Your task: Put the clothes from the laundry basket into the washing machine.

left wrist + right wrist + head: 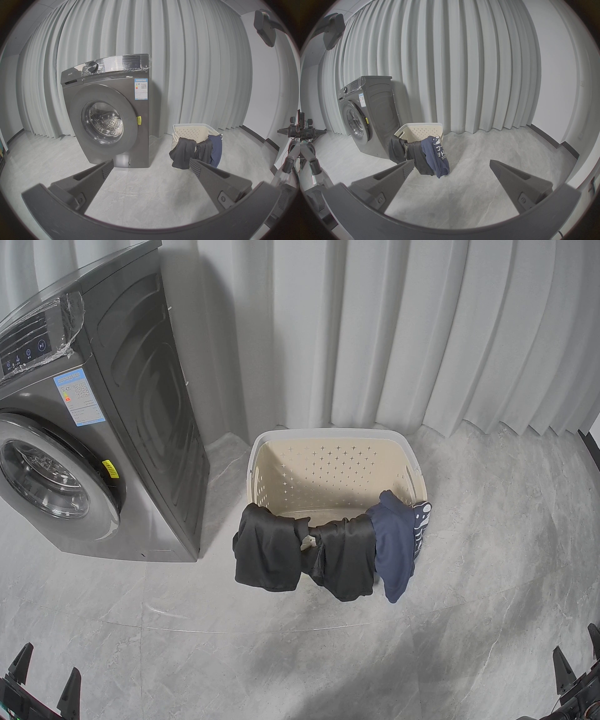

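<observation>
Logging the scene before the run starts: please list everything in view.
curtain: one, pale grey, along the back
laundry basket: one, cream, before the curtain
washing machine: one, dark grey, left of the laundry basket, door shut
black clothes: one or two pieces, draped over the laundry basket's near rim
navy garment: one, draped over that rim's right end
left gripper: one, black, open, low left
right gripper: one, black, open, low right

Grey floor (487,590) — washing machine (94,446), laundry basket (331,465) standing near.
</observation>
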Robot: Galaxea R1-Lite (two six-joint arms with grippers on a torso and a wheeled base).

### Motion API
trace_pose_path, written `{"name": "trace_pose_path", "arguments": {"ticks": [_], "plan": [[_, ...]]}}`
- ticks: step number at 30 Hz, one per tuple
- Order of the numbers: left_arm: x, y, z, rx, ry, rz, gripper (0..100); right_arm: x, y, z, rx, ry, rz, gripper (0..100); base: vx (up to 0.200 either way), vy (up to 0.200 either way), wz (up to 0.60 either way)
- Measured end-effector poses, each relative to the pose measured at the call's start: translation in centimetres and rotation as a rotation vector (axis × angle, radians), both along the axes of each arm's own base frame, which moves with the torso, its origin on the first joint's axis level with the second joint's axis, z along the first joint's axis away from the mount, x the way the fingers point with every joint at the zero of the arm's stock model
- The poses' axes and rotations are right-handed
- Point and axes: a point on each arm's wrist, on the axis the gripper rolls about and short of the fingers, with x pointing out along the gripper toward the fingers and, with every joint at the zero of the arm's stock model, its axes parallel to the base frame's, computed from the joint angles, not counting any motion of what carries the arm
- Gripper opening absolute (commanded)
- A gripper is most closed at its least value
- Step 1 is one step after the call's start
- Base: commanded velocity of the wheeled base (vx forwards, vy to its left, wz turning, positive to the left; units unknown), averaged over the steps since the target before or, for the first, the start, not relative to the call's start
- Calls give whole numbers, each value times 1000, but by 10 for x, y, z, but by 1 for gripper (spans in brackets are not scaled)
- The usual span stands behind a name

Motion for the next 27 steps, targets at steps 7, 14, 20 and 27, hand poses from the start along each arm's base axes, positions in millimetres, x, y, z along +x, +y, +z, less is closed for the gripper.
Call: {"name": "trace_pose_path", "arguments": {"ticks": [7, 14, 20, 27], "plan": [[0, 0, 0, 1, 0, -1, 100, 0, 0, 0, 0, 1, 0, 100, 0, 0, 0], [0, 0, 0, 0, 0, -1, 100, 0, 0, 0, 0, 0, 0, 100, 171, 0, 0], [0, 0, 0, 0, 0, 0, 100, 0, 0, 0, 0, 0, 0, 100, 100, 0, 0], [0, 0, 0, -1, 0, -1, 100, 0, 0, 0, 0, 0, 0, 100, 29, 0, 0]]}}
